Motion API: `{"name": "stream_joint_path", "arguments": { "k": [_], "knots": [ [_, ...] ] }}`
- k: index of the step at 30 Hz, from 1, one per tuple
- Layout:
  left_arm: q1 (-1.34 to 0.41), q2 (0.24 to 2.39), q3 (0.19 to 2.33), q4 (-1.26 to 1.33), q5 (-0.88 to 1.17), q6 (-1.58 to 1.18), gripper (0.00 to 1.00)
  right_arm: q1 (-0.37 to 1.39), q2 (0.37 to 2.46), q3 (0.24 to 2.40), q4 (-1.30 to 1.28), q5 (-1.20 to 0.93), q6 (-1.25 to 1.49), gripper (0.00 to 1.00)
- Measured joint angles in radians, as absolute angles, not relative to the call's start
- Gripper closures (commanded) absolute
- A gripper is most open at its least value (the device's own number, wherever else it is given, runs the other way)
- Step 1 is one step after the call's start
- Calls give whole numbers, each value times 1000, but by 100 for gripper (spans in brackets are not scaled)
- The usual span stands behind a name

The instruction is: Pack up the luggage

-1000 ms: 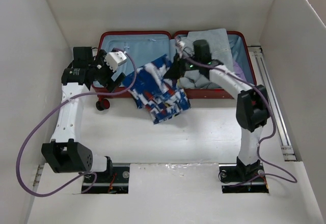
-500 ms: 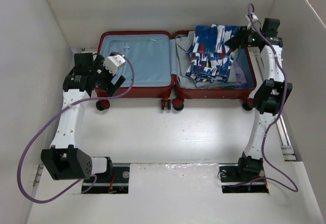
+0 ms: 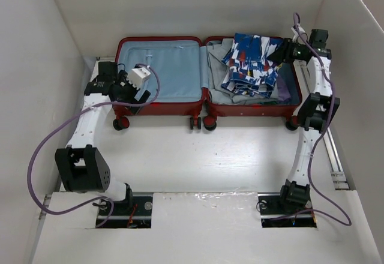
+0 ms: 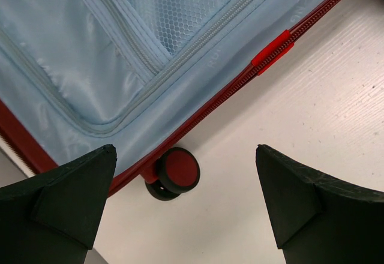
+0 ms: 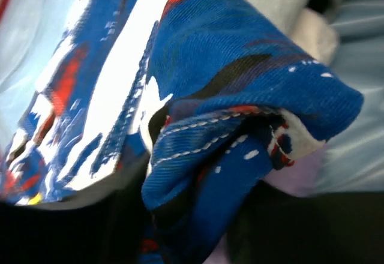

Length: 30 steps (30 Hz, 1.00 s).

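Top external view: luggage lies open at the worktop's far side. Left gripper stands apart, empty, above a wheel. Right gripper state cannot be told; if clamped, withdrawal could drag the patterned garment out.

Luggage — smooth red shell, pale blue woven lining, mesh panel; garment of soft printed cloth; surface matt white.

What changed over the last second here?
The right gripper carried the blue patterned garment from the luggage's front edge rightward into its right half; whether it has let go is unclear. The luggage stayed open; the left gripper is open by its left half.
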<state>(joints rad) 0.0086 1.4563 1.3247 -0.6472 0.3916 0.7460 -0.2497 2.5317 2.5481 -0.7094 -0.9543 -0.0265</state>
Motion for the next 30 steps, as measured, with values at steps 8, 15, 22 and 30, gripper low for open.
{"name": "stream_joint_path", "arguments": {
  "k": [8, 15, 22, 30],
  "knots": [
    [9, 1515, 1344, -656, 389, 694, 0, -211, 2478, 2528, -745, -567, -57, 0],
    [9, 1495, 1360, -596, 360, 589, 0, -63, 2202, 2341, -769, 24, -199, 0],
    [10, 1487, 1409, -500, 242, 466, 0, -14, 1983, 2114, -702, 191, -255, 13],
    [64, 1596, 1411, -429, 17, 329, 0, -5, 1986, 1995, -569, -19, -281, 100]
  ]
}}
